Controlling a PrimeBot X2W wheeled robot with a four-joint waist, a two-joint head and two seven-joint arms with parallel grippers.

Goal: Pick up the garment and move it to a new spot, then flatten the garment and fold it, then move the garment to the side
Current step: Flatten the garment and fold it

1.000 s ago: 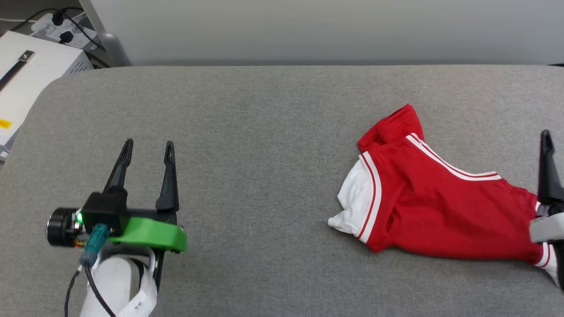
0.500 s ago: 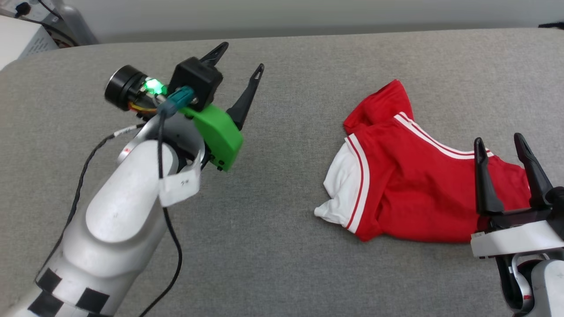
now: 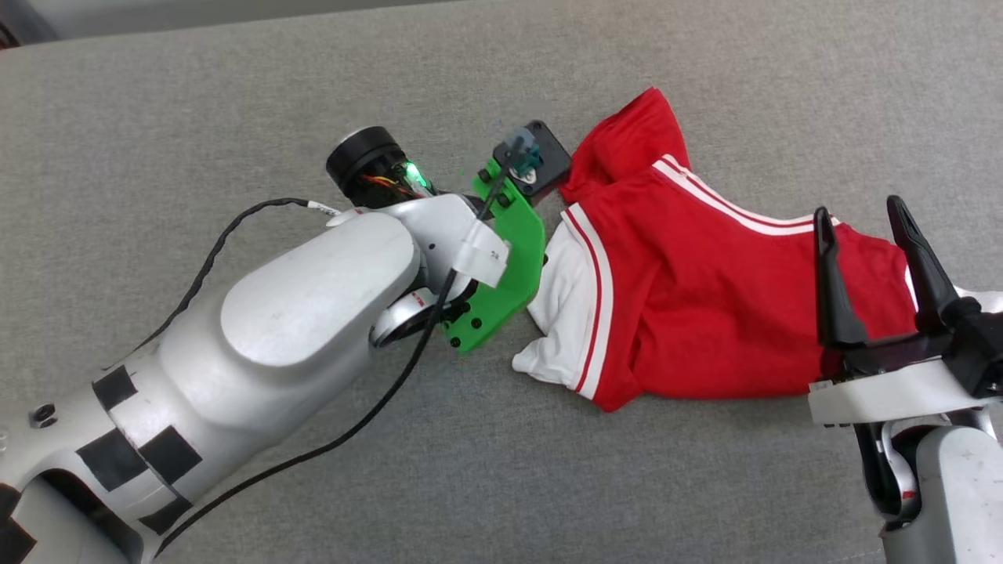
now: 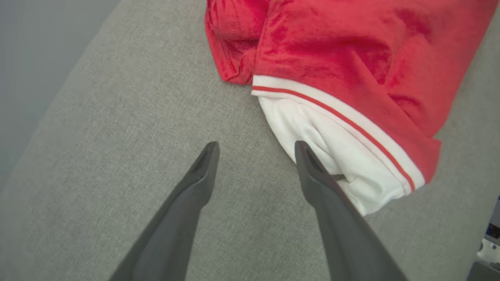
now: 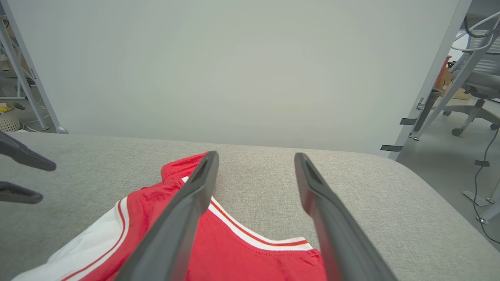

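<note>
Lying crumpled at right-centre of the head view, garment [image 3: 705,313] sits on the grey worktop [image 3: 235,94], red body bunched, white sleeve [image 3: 560,290] poking out at its left end, striped trim [image 3: 736,211] running across the top.

Left hand [image 4: 254,148]: released, fingers spread, nothing between them. In the left wrist view it points down at the worktop just beside the sleeve. One fingertip overlaps the sleeve edge; contact or not, cannot tell.

Right hand [image 3: 857,206]: also released, fingers apart and empty. It hangs over the garment's right part at the lower right of the head view, apparently raised off it (the right wrist view looks out across the worktop, not down).

Step, as I judge it: the pick-up is not yet made, and the move, flatten and fold all remain.

Handling: light, soft, limp cloth. It will sag and drape once lifted and won't hold any shape. Not fragile. A single layer may slide out of thin fingers.

Best grips, my guess: pinch where the cloth is doubled. Left takes the sleeve at its banded seam, right takes the trim or the bunched right end. Two grips well apart should let it hang open instead of balling up.
</note>
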